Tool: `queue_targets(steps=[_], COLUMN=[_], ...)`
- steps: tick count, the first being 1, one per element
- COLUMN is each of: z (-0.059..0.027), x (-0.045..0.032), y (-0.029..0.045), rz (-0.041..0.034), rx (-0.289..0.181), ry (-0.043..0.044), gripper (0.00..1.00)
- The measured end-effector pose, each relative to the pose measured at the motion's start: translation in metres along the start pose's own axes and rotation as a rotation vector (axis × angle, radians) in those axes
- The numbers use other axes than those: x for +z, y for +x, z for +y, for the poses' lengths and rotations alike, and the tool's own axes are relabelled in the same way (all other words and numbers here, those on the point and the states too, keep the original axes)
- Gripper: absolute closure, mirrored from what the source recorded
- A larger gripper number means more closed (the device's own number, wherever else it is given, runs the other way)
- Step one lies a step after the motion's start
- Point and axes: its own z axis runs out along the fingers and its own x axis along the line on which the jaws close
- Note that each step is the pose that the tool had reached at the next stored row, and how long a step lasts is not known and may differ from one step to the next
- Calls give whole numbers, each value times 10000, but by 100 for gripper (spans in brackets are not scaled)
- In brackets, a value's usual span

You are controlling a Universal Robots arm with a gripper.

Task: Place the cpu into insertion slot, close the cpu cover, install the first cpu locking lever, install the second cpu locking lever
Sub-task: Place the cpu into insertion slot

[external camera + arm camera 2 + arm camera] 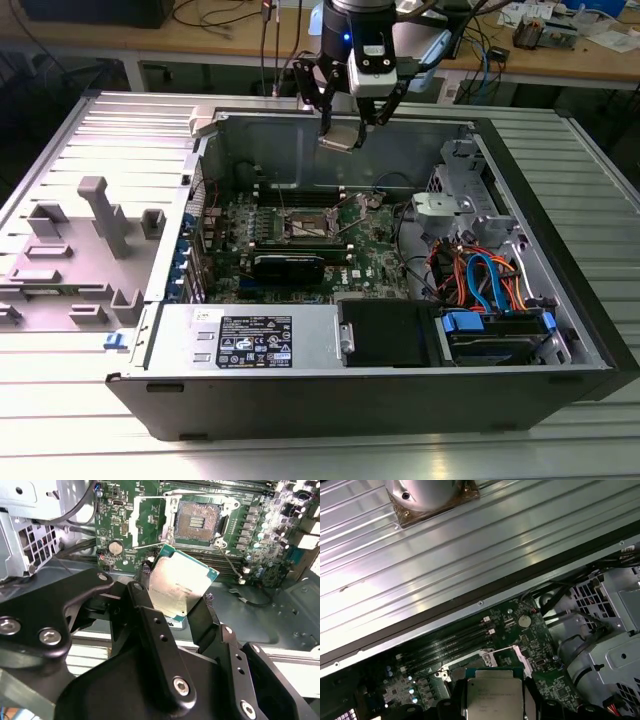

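My hand (343,135) hangs over the far wall of the open case (300,400). Its two fingers are closed on opposite edges of the cpu (340,138), which rides tilted and well clear of the board (385,270).

Reading the exterior view from its left, grey plastic fixtures (90,230) sit on the ribbed table (60,440). Next comes the case, with the board on its floor. The slot (305,224) is near the board's middle, below the hand and a little to that view's left of it. Drive cables (480,280) sit at the right end.

In the second wrist view the cpu shows its grey face. Beyond it the slot lies bare, with the cover (134,525) swung open beside it.

I judge this to be the first step, the carry to the slot, with nothing seated yet. Seating calls for levelling the chip, squaring it to the socket rim, and a soft, straight descent.
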Motion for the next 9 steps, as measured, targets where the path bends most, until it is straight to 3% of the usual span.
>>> queue_targets(steps=[9], z=[-4], x=[34], y=[-1], rz=[-79], rx=[966], ry=[-17], gripper=[46])
